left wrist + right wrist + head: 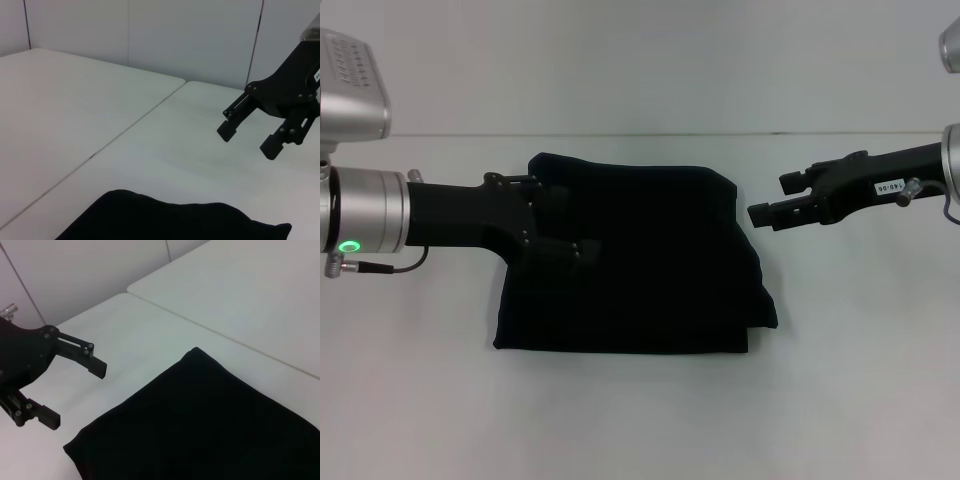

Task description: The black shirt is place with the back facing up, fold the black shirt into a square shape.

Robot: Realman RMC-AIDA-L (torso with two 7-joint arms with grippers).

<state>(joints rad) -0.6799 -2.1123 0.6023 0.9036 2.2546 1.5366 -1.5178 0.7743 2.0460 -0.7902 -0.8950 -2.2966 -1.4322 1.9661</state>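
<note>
White tabletop [640,420], plain and pale, is carrying the black shirt [640,270], which is lying at the middle already folded into a compact, nearly square block, with a looser layered edge showing on its right side. The left gripper [560,220] is reaching over the shirt's left portion, well above the fabric; the right wrist view is showing its jaws apart and empty. The right gripper [775,200] is hovering just off the shirt's right edge, near the upper right corner, jaws also spread and holding nothing, clear of the cloth. Folding is looking close to done. To finish well, the uneven right edge is probably wanting a tidy: any pinch should be taking only the stray layers at that edge, and the arms should be lifting away without dragging the stack.
</note>
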